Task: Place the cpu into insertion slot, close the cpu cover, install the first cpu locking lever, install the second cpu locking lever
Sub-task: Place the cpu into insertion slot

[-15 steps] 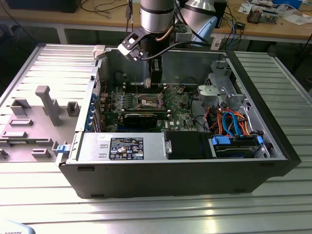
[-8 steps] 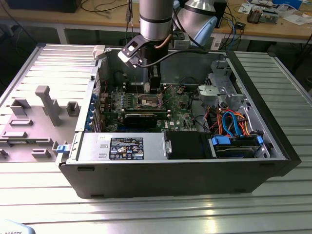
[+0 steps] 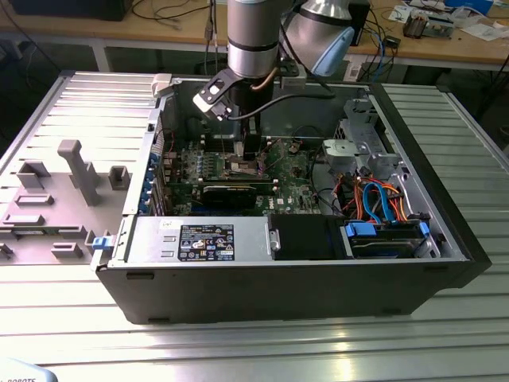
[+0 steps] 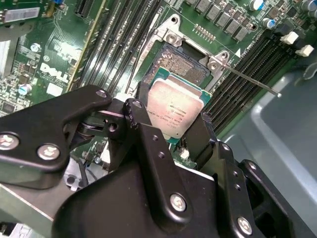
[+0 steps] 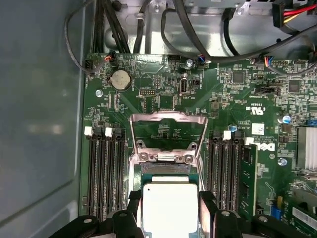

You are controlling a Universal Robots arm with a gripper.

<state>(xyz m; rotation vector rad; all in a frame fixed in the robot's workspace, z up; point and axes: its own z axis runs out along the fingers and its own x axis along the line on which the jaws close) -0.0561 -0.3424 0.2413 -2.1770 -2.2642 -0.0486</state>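
Ribbed metal table (image 3: pixel 238 350) is carrying an open black computer case (image 3: pixel 278 294) at the centre of the exterior view, with a grey fixture plate (image 3: pixel 64 199) lying at nine o'clock, cut off by the frame edge, and a cluttered wooden workbench (image 3: pixel 445 44) standing behind at one o'clock. The arm (image 3: pixel 253 32) is reaching down from twelve o'clock into the case, over the green circuit board (image 3: pixel 294 187); case walls, a drive cage and cable bundles are crowding the free room around it. The gripper (image 4: pixel 171 111) is clamping the cpu (image 4: pixel 173 106) by two opposite edges, silver top facing up, directly over the insertion slot (image 4: pixel 183 62), whose near part is lying hidden under the chip; whether chip and socket are touching cannot be told. In the first wrist view the cpu cover (image 5: pixel 168 118) is standing raised beyond the socket. Memory slots (image 5: pixel 104 173) are flanking both sides. A thin locking lever (image 4: pixel 252 82) is sticking out, unlatched.
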